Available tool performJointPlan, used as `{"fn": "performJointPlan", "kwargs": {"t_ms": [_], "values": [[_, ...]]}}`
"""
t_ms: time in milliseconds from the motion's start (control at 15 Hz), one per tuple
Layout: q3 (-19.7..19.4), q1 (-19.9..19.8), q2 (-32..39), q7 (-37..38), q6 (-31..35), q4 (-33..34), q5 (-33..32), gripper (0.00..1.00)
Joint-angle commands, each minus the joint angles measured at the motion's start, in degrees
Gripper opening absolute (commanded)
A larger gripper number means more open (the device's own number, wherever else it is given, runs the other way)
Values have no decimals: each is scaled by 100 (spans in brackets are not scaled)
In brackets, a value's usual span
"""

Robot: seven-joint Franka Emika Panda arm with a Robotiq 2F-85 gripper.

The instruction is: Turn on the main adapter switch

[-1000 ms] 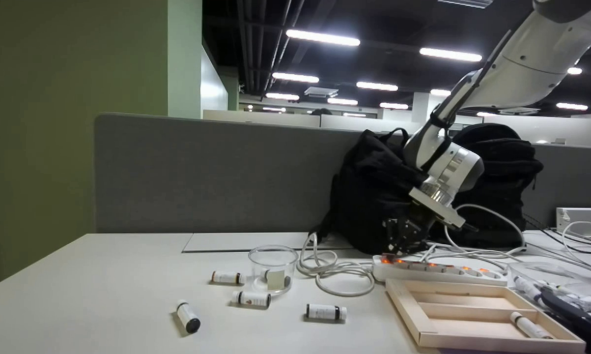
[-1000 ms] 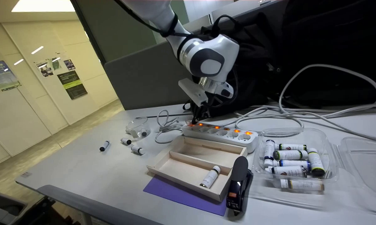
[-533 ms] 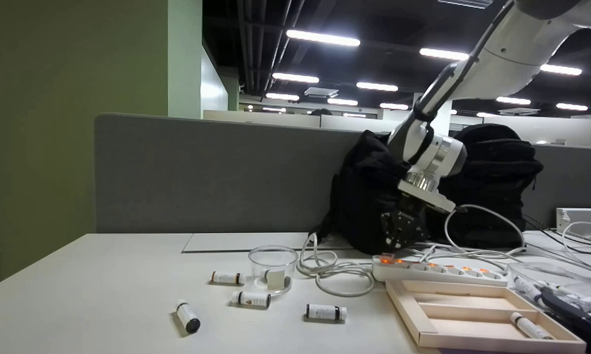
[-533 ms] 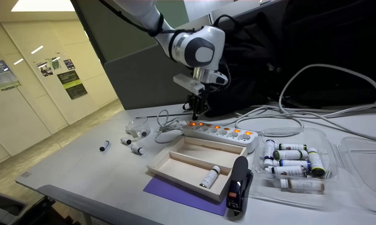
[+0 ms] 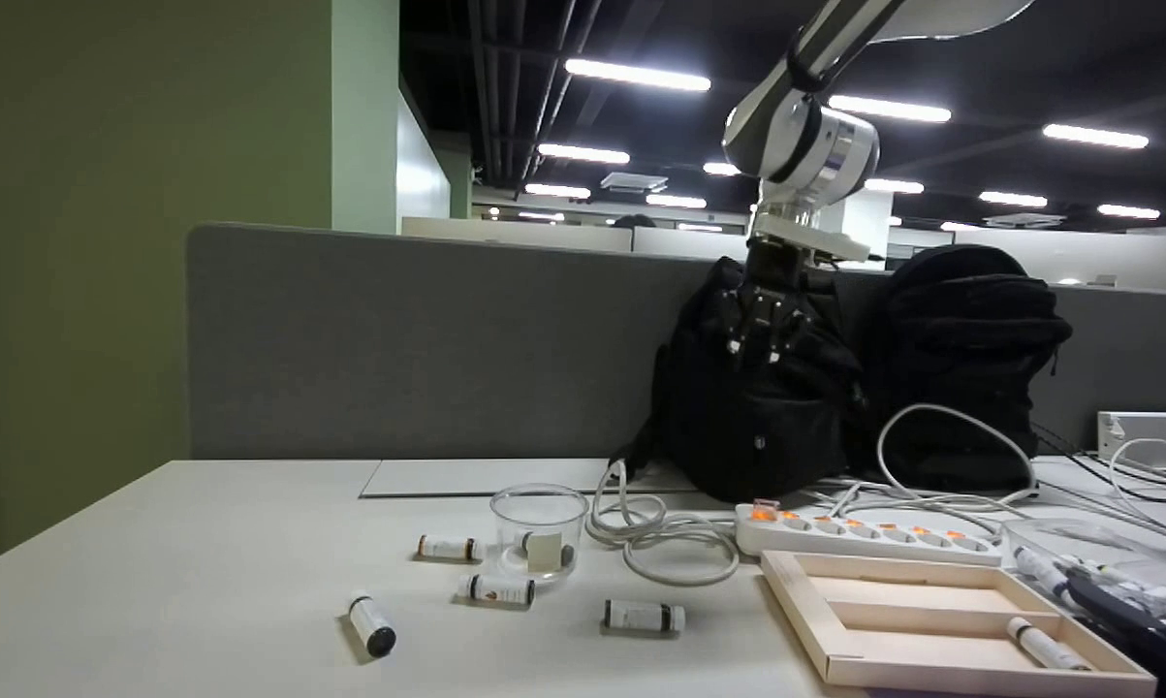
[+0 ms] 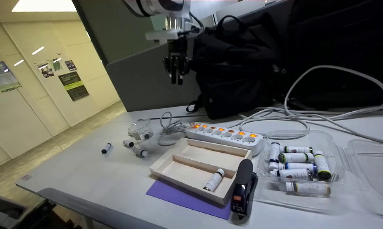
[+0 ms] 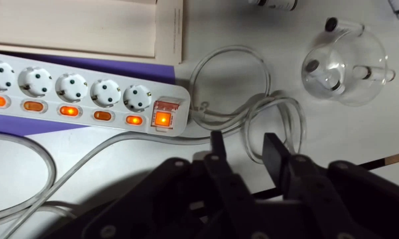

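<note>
Ceiling lights (image 5: 637, 74) glare; the pincer (image 7: 244, 136) seems blurred.

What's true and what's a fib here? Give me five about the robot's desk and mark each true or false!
1. The main switch on the white power strip glows orange. True.
2. Every little light on that strip shines. False: two small switches look unlit.
3. The gripper hangs open above the desk. True.
4. One vial lies in the wooden tray. True.
5. The tray lies over a green sheet. False: it is a purple sheet.
</note>
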Motion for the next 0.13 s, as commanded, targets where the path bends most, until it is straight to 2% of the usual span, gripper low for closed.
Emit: {"fn": "performJointPlan", "kwargs": {"t_ms": [0, 67], "values": [[-35, 66, -97, 20, -135, 22, -19, 43], [-40, 85, -134, 23, -179, 22, -43, 47]]}}
